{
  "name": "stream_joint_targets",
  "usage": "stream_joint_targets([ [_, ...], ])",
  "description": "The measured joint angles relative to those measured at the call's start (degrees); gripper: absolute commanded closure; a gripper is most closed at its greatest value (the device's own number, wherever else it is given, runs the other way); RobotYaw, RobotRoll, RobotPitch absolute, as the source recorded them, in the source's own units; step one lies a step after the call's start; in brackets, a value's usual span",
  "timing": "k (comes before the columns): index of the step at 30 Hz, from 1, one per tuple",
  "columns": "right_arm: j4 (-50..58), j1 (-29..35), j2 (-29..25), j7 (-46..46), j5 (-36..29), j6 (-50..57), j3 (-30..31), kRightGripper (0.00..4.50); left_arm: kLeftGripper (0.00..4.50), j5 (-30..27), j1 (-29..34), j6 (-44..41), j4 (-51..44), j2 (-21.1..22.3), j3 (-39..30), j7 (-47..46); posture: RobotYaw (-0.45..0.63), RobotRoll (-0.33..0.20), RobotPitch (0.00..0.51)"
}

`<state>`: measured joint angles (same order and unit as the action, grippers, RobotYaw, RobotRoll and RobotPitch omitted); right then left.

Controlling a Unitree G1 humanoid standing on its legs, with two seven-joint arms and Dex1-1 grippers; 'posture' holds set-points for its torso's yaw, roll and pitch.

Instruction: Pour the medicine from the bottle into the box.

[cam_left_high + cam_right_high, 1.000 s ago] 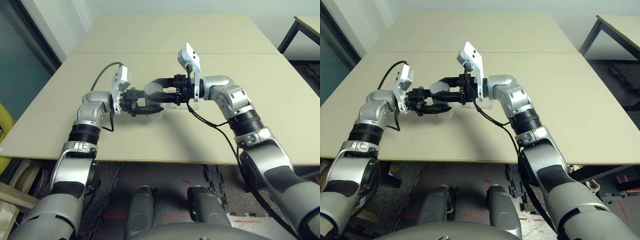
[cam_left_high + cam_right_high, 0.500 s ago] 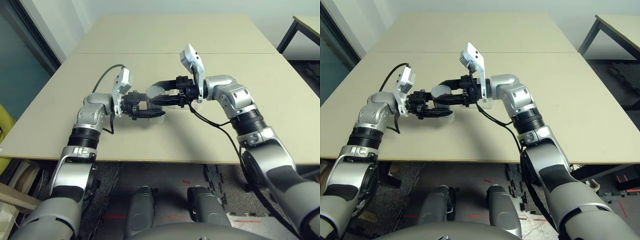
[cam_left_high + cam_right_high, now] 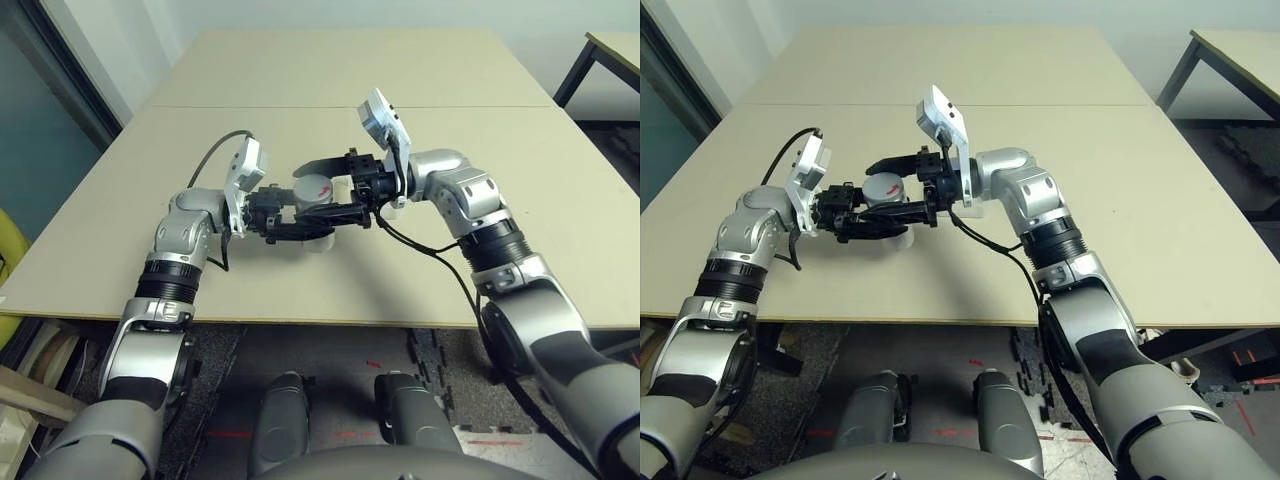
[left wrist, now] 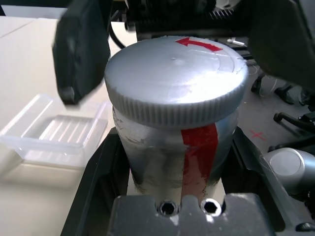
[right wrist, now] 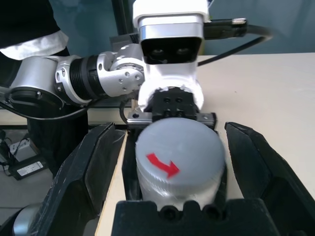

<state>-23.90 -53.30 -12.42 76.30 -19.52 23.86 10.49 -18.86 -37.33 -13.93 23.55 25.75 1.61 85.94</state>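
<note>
Beige tabletop point(image 3: 420, 270) under both arms in the eye views: the left gripper point(image 3: 300, 225) clamps the bottle point(image 3: 312, 192) above it. Left wrist view: box point(image 4: 54, 135) lies beside. Right wrist view: right gripper point(image 5: 177, 162) jaws wide around the cap point(image 5: 179, 160), probably untouched; gripping off-centre could twist the bottle loose.

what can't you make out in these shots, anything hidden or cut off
- Bottle: its base is hidden in the left wrist view by the left gripper holding it. Nothing inside shows, because the cap is on.
- Box: partly covered by a dark finger in the left wrist view; in the head views the grippers hide most of it.
- Right gripper: fingers flank the cap, but contact cannot be judged.
</note>
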Motion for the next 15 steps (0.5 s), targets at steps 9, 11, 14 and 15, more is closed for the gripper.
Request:
stream_joint_targets([
  [9,-0.1,0.19,-2.11,-0.29,-0.02,-0.43,-0.11,0.0,1.75,-1.84,2.14,-1.98,-3.4,1.77,-0.3,-0.94,-0.04,0.0,0.072],
  [11,-0.08,0.45,-1.87,-0.39,-0.08,-0.41,-0.11,0.0,1.75,-2.09,2.18,-2.31,-4.49,1.77,-0.29,-1.37,-0.04,0.0,0.072],
  [14,0.45,0.92,-0.94,-0.42,-0.35,-0.24,-0.05,0.0,1.75,-2.41,2.18,-2.46,-5.09,1.71,-0.21,-1.8,-0.03,0.0,0.073],
  [15,1.01,1.14,-0.65,-0.43,-0.61,-0.16,-0.03,0.0,1.75,-2.41,2.18,-2.51,-5.09,1.7,-0.06,-1.83,-0.03,0.0,0.073],
])
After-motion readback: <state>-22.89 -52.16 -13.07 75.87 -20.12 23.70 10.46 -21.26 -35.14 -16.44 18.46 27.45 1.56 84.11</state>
